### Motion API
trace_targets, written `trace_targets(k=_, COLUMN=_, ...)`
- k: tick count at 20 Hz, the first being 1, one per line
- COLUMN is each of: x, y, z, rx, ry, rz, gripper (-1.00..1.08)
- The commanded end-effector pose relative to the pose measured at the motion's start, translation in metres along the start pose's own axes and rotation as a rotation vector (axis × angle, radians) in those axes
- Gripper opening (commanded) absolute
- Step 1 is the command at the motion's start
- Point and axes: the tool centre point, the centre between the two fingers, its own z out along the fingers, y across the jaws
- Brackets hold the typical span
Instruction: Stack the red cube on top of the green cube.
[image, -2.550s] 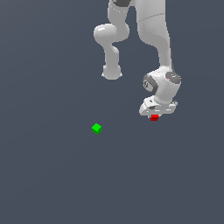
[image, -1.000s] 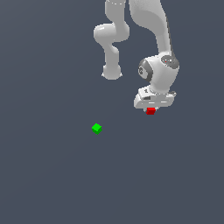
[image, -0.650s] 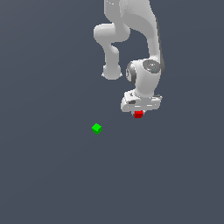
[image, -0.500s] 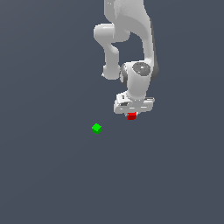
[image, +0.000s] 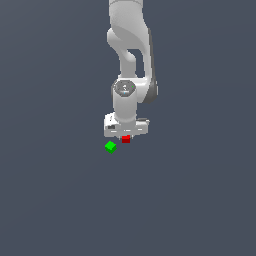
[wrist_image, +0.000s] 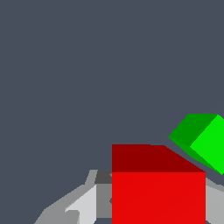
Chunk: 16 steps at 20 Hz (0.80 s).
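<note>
End effector around red cube

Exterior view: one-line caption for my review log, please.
Panda arm's gripper carries the red cube close beside the green cube, not yet stacked.

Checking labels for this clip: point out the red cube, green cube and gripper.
red cube (image: 126, 139), exterior view, its front face.
green cube (image: 110, 146), exterior view, its top.
gripper (image: 126, 135), exterior view, between the fingertips.

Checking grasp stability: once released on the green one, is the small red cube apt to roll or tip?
The small bright red cube has flat faces, so it probably won't roll. Held in the gripper beside, not over, the tiny green cube; off-centre release could tip it.
</note>
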Motion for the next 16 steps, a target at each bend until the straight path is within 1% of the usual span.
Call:
trace_targets(k=1, x=0.004, y=0.025, z=0.003, rx=0.0, ry=0.001, rz=-0.002, gripper=-1.0)
trace_targets(k=4, x=0.008, y=0.048, z=0.006, rx=0.0, ry=0.001, rz=-0.002, gripper=-1.0)
trace_targets(k=7, x=0.012, y=0.065, z=0.009, rx=0.0, ry=0.001, rz=-0.002, gripper=-1.0)
trace_targets(k=10, x=0.014, y=0.076, z=0.01, rx=0.001, ry=0.0, rz=-0.002, gripper=-1.0)
trace_targets(k=14, x=0.016, y=0.08, z=0.011, rx=0.001, ry=0.0, rz=-0.002, gripper=-1.0)
trace_targets(k=15, x=0.016, y=0.08, z=0.011, rx=0.001, ry=0.0, rz=-0.002, gripper=1.0)
trace_targets(k=16, x=0.016, y=0.08, z=0.011, rx=0.001, ry=0.0, rz=-0.002, gripper=1.0)
